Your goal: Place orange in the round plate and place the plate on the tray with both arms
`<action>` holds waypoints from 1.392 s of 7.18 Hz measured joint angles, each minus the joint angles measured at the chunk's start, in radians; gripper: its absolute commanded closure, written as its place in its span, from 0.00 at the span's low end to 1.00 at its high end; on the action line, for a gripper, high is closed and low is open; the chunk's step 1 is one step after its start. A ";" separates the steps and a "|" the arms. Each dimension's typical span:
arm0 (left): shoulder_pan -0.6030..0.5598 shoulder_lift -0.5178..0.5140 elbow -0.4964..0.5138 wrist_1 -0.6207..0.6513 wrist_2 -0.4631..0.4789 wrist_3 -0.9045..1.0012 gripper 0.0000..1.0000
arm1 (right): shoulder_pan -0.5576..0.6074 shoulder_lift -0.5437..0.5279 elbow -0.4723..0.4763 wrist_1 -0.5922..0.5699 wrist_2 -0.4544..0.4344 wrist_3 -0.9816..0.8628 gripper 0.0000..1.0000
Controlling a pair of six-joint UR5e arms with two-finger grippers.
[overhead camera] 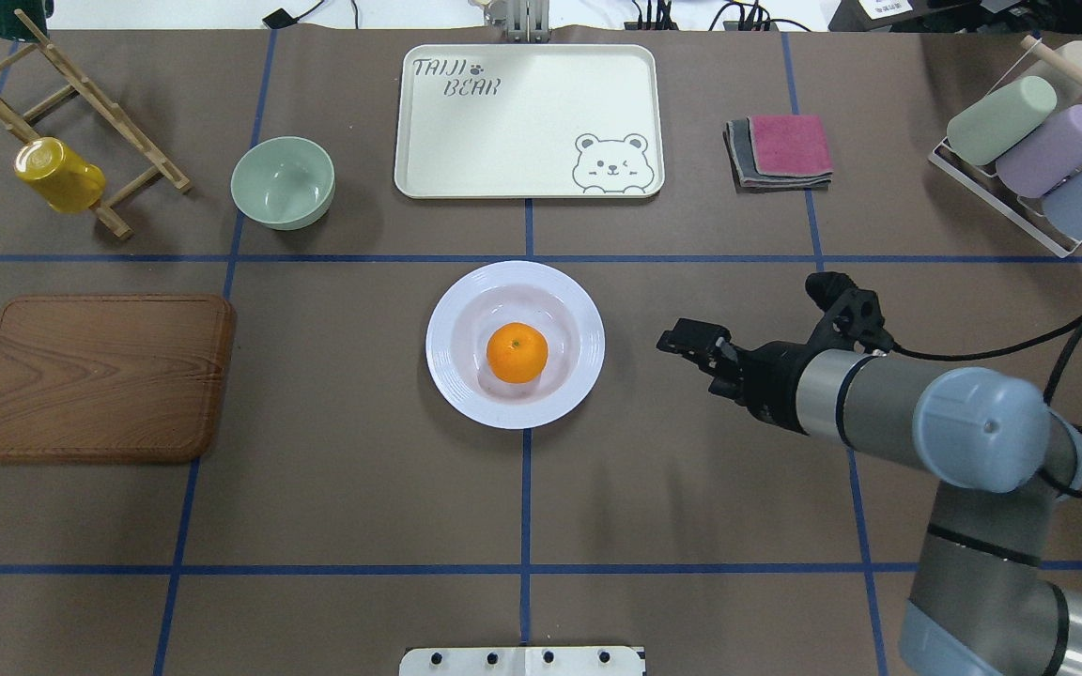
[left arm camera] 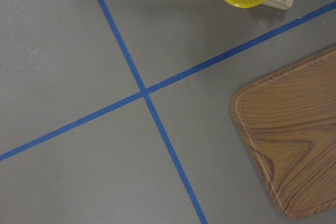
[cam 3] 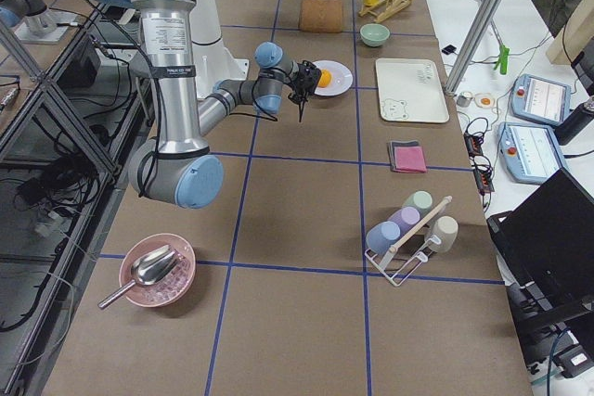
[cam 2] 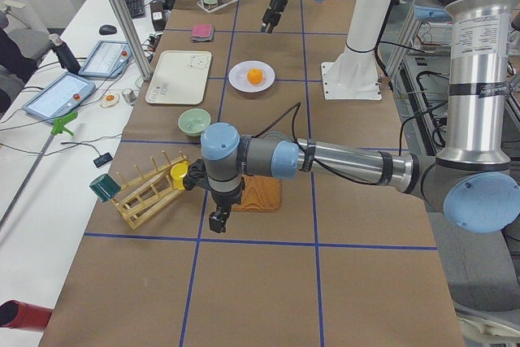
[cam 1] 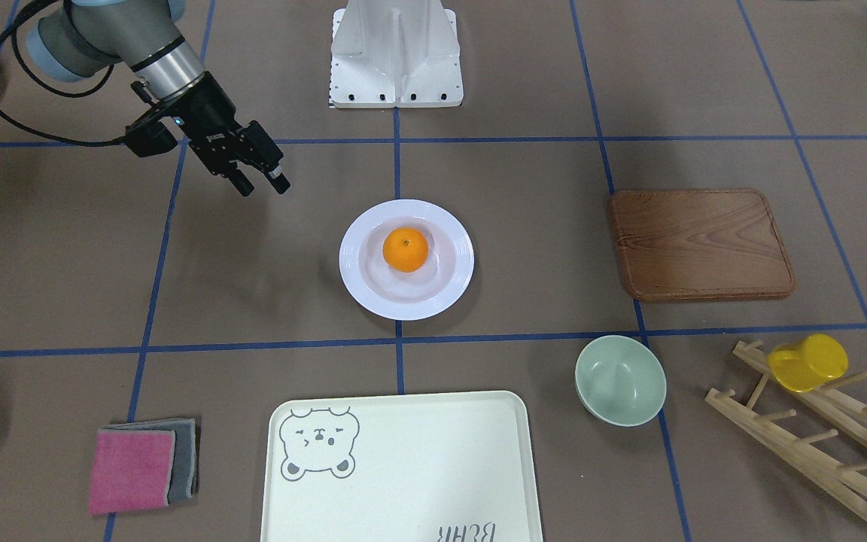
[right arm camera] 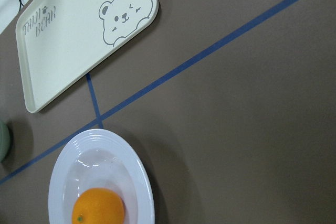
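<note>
The orange [cam 1: 406, 249] lies in the middle of the round plate [cam 1: 358, 286] at the table's centre, which the overhead view also shows as orange [overhead camera: 517, 352] in plate [overhead camera: 452, 385]. My right gripper [cam 1: 260, 183] hovers off to the plate's side, apart from it, fingers open and empty. Its wrist view looks down on the orange [right arm camera: 98, 206], the plate's rim [right arm camera: 142, 182] and the tray [right arm camera: 73, 40]. The tray [overhead camera: 503, 122] lies empty beyond the plate. My left gripper [cam 2: 218, 221] shows only in the exterior left view, above the wooden board's near end; I cannot tell whether it is open or shut.
A wooden board [cam 1: 701, 245], a pale green bowl [cam 1: 620, 380] and a yellow cup [cam 1: 807, 363] on a wooden rack lie on my left side. Folded cloths [cam 1: 144, 464] and a rack of pastel cups [overhead camera: 1039, 150] are on my right.
</note>
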 measured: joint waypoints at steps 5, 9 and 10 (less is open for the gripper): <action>-0.001 0.011 0.018 -0.013 -0.002 -0.003 0.02 | -0.145 0.162 -0.176 0.014 -0.204 0.043 0.47; -0.001 0.017 0.013 -0.013 -0.002 -0.002 0.02 | -0.143 0.204 -0.228 0.014 -0.213 0.057 0.52; -0.001 0.017 0.013 -0.013 -0.002 -0.002 0.02 | -0.137 0.204 -0.231 0.014 -0.213 0.062 0.52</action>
